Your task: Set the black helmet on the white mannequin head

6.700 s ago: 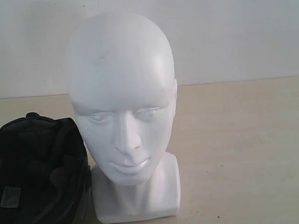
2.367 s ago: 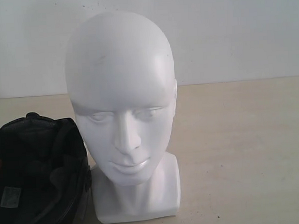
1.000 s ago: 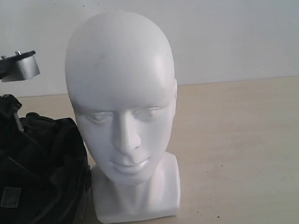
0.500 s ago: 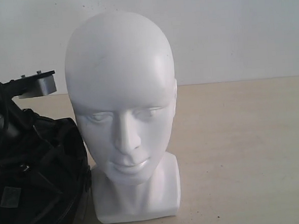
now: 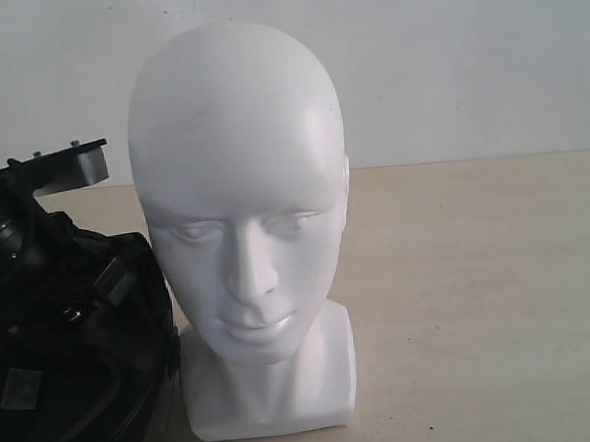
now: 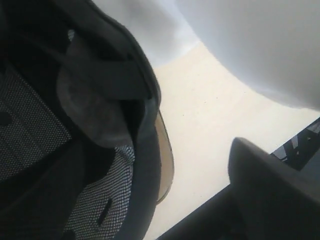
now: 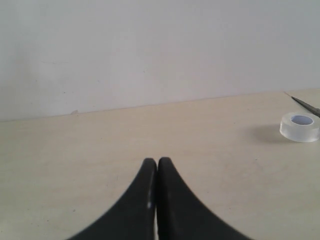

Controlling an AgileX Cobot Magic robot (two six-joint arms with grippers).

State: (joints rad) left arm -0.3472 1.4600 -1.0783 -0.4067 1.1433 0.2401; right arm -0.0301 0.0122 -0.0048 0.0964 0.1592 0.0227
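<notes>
The white mannequin head (image 5: 238,184) stands upright on its base block, facing the camera in the exterior view. The black helmet (image 5: 75,395) lies opening-up just left of it, its padded lining showing. My left gripper (image 5: 99,293) reaches down into the helmet's opening at the rim nearest the head. In the left wrist view the helmet's rim and tinted visor edge (image 6: 164,150) lie between the two dark fingers, and the jaws stand open. The head (image 6: 260,45) fills one corner there. My right gripper (image 7: 157,161) is shut and empty above bare table.
A pale wall runs behind the beige table (image 5: 480,290). In the right wrist view a clear tape roll (image 7: 300,126) and a thin dark tool (image 7: 306,105) lie far off on the table.
The left arm has come in over the helmet, lowered into its opening and shifted toward the head. Its jaws have opened. Helmet and head have not moved.
</notes>
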